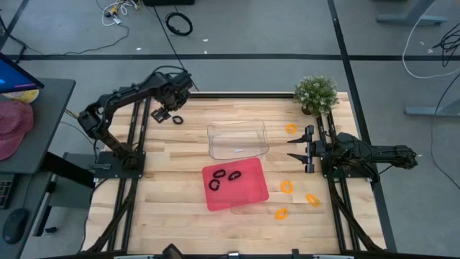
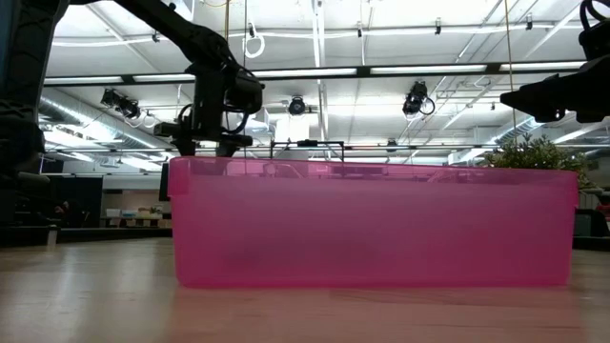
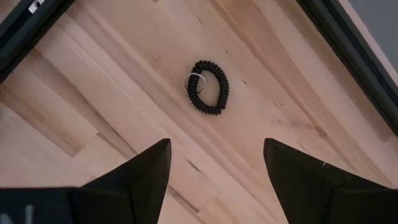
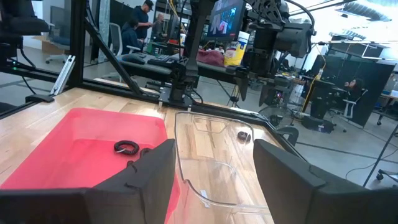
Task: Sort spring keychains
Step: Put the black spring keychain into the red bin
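Toward ten o'clock on the table, the left gripper (image 1: 168,115) hangs spread-fingered over the last loose black keychain (image 1: 178,119), likely poised to grasp it for the red tray (image 1: 253,193), while the right gripper (image 1: 300,148) waits unclenched at three o'clock.

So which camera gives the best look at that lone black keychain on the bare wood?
The left wrist view: the black keychain lies just ahead of the open left gripper, coils and ring clear. The high view shows a speck, the right wrist view a distant blob; the low view hides it.
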Controlling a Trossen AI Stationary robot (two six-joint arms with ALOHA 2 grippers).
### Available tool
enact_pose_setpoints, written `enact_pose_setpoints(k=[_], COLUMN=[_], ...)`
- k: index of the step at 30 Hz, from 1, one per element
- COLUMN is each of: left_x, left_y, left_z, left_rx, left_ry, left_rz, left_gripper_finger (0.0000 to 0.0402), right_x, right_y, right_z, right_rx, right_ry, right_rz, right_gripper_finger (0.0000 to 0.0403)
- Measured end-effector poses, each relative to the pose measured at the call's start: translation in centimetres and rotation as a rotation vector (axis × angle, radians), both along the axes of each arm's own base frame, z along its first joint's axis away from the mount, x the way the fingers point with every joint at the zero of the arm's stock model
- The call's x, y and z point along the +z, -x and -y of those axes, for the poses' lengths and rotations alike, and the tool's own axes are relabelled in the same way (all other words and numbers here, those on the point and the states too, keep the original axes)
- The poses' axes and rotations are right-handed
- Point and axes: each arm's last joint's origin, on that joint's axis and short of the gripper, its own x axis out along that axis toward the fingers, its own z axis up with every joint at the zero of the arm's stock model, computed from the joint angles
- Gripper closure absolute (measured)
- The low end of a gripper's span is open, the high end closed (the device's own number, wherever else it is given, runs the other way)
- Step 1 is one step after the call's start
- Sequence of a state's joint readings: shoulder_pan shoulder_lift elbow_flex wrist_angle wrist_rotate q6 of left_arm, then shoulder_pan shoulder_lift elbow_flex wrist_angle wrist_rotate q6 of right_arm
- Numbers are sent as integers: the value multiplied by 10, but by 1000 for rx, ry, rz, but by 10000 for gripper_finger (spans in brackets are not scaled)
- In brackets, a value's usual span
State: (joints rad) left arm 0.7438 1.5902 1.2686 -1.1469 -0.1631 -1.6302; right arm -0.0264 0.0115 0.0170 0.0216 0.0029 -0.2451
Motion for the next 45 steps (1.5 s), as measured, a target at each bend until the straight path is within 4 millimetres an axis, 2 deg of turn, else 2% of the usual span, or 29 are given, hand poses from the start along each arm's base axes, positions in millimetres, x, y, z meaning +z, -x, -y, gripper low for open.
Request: enact_pose_setpoints(k=[14, 33, 45], left_x=[0, 0, -27], left_y=[9, 6, -14], left_z=[-10, -12, -29], left_rx=[2, 11, 21], left_ry=[-17, -22, -5], left_rz=[-13, 30, 82], left_gripper_finger=[143, 143, 143], right_x=[0, 0, 0], right_y=[0, 0, 0], right_z=[0, 0, 0], right_rx=[0, 0, 0], right_ry=[0, 0, 0], right_rz=[1, 0, 0], right_gripper_finger=[181, 181, 181])
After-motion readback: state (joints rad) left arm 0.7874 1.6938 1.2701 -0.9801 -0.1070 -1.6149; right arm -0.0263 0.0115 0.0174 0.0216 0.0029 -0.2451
